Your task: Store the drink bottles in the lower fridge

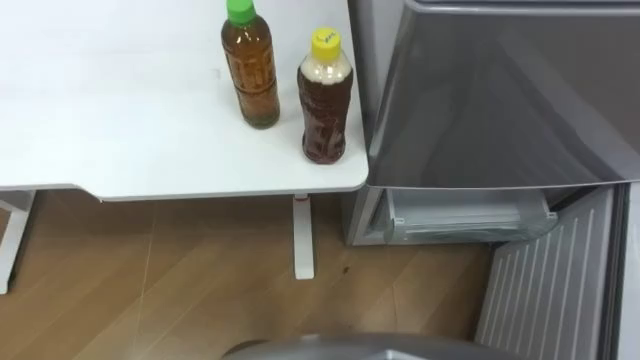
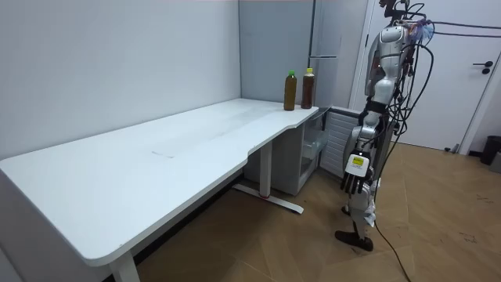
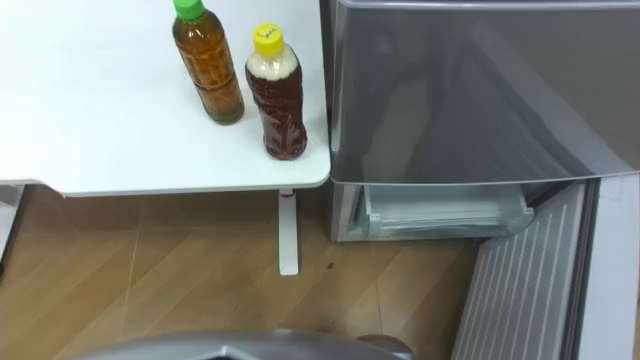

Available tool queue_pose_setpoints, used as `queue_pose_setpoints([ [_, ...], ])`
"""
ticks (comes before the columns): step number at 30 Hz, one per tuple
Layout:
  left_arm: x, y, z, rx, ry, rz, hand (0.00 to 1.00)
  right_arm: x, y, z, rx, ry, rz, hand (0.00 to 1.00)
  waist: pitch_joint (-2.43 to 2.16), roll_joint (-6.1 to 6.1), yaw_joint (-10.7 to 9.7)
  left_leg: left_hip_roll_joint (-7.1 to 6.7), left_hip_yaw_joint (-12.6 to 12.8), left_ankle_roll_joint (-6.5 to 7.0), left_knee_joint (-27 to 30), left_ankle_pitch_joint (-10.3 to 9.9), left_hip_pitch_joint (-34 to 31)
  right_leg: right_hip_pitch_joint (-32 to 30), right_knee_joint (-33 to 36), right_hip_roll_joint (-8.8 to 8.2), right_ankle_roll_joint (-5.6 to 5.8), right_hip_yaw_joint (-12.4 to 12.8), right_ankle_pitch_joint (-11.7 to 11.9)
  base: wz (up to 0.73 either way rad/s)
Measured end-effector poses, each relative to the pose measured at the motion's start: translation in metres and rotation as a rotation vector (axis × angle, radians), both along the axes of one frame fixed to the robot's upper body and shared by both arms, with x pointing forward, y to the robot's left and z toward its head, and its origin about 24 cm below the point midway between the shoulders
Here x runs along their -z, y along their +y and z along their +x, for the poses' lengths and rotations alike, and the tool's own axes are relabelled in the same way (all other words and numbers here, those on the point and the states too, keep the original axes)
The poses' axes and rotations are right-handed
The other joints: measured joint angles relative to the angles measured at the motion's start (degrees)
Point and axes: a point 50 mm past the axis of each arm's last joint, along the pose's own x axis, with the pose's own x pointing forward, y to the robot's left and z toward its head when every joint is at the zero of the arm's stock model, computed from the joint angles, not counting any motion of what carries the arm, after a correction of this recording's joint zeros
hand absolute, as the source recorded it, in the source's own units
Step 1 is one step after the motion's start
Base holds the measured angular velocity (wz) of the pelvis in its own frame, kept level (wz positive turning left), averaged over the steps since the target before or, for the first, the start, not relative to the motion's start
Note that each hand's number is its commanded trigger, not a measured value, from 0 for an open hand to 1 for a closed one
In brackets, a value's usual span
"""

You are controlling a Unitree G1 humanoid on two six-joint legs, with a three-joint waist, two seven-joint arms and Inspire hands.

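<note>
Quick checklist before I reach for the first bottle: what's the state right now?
1. Drinks upright: ok. The green-capped bottle and the yellow-capped bottle stand by the corner of the table.
2. Gap between the bottles: ok, though narrow.
3. Lower fridge door open: ok. It is swung wide.
4. Room in the lower compartment: cannot tell. Most of the inside is hidden.
5. Left robot hand up at the bottles: not ok. It hangs at the robot's side.
</note>
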Motion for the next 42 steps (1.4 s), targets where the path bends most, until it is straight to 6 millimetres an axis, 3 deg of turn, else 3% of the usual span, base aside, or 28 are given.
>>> queue_pose_setpoints([
  [9,0.0,0.002,-0.001,-0.039,-0.009,-0.001,0.0,0.0,-0.002,0.001,-0.133,0.024,-0.024,0.0,0.2,-0.14,-0.1,0.13,1.3,0.12,-0.1,-0.5,0.8,0.2,0.2,0.18,0.06,1.4,0.0,-0.07],
  [16,-0.001,0.005,0.01,-0.054,-0.039,0.011,0.0,0.0,0.0,0.003,-0.128,0.042,-0.002,0.0,0.08,-0.12,0.0,0.09,1.1,0.13,-0.1,-0.6,0.7,0.1,0.1,0.15,0.11,1.4,-0.1,0.0],
  [28,-0.002,0.005,0.019,-0.222,-0.121,0.021,0.0,0.0,0.001,0.004,-0.076,0.026,0.019,0.0,0.01,-0.11,0.2,0.04,0.6,0.13,-0.3,-0.6,0.6,0.0,0.0,0.15,0.15,1.4,-0.1,0.0],
  [38,-0.004,0.013,-0.003,-0.585,-0.154,0.027,0.0,-0.001,-0.004,-0.003,-0.095,0.076,0.024,0.0,-0.12,0.14,0.2,-0.19,0.4,0.15,0.0,-0.6,0.8,0.6,0.2,-0.14,0.3,0.5,-0.2,0.02],
  [42,-0.006,0.019,-0.002,-0.816,-0.223,0.028,0.0,-0.001,-0.004,-0.005,-0.083,0.088,0.025,0.0,-0.17,0.32,1.8,-0.19,0.3,0.18,0.0,-0.6,1.0,0.5,0.4,-0.11,0.32,1.2,-0.2,-0.02],
])
